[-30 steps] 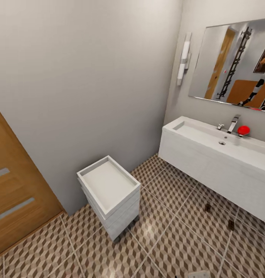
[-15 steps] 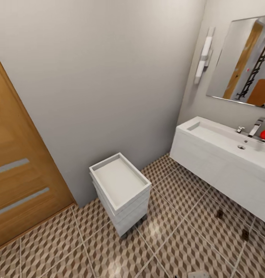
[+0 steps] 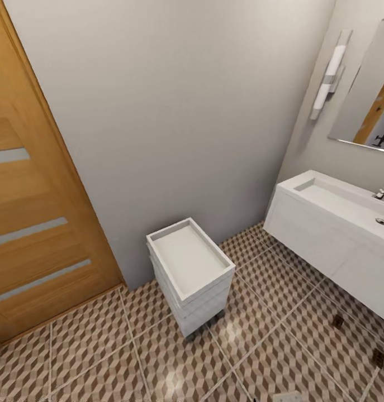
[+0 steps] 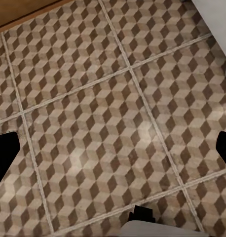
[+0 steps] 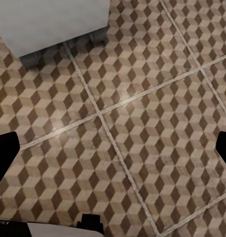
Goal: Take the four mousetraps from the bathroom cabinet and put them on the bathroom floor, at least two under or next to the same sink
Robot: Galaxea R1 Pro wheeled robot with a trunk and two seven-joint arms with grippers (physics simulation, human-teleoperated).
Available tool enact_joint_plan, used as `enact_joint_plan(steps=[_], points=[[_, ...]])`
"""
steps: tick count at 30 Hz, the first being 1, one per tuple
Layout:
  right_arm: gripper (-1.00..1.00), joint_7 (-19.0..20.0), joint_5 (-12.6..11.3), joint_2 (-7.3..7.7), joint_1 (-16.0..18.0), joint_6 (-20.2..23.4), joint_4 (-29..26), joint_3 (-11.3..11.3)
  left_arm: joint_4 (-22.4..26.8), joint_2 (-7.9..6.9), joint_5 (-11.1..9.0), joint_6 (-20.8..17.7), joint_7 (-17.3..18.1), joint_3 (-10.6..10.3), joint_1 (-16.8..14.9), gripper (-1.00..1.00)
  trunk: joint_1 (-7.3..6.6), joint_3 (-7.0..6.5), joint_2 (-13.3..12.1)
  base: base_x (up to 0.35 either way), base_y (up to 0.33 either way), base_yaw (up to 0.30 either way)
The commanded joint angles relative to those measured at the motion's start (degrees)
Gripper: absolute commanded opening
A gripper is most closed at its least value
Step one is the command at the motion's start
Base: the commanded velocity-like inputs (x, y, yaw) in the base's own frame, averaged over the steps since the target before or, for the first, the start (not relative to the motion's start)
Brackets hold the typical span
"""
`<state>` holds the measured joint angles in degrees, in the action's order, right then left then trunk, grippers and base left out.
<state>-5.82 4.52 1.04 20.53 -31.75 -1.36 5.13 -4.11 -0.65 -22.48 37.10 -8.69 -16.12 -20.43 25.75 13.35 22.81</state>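
Two small dark-brown mousetraps point(image 3: 338, 321) point(image 3: 377, 357) lie flat on the bathroom floor point(image 3: 158, 363), close to the front of the white sink unit point(image 3: 331, 234) at the right of the head view. The cabinet is in view. My left gripper point(image 4: 113, 153) hangs over bare cube-patterned tiles, its black fingertips point(image 4: 4, 158) far apart at the picture's edges. My right gripper point(image 5: 113, 150) is likewise spread wide above the tiles, with nothing between its fingertips point(image 5: 224, 148).
A white wheeled drawer unit point(image 3: 189, 271) with a tray top stands against the grey wall; its casters point(image 5: 31, 58) show in the right wrist view. A wooden door point(image 3: 35, 223) fills the left. A mirror point(image 3: 370, 95) and wall lamp point(image 3: 328, 75) hang above the sink.
The head camera has swung left: the door takes more of the picture, while the sink, mirror and mousetraps have slid right. The red object by the tap has left the view.
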Motion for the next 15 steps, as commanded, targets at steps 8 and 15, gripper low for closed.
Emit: enact_joint_plan(steps=[8,15], points=[[1.0,-0.6,0.5,0.01,0.0,-0.1,0.0,0.4,-0.2,0.1,-0.1,0.3,-0.3,-0.5,-0.1,1.0,0.03,0.61,0.1,-0.018,0.001,0.224],[1.0,-0.6,0.5,0.01,0.0,-0.1,0.0,0.4,-0.2,0.1,-0.1,0.3,-0.3,-0.5,0.0,1.0,0.03,1.05,0.1,-0.125,0.069,0.225]])
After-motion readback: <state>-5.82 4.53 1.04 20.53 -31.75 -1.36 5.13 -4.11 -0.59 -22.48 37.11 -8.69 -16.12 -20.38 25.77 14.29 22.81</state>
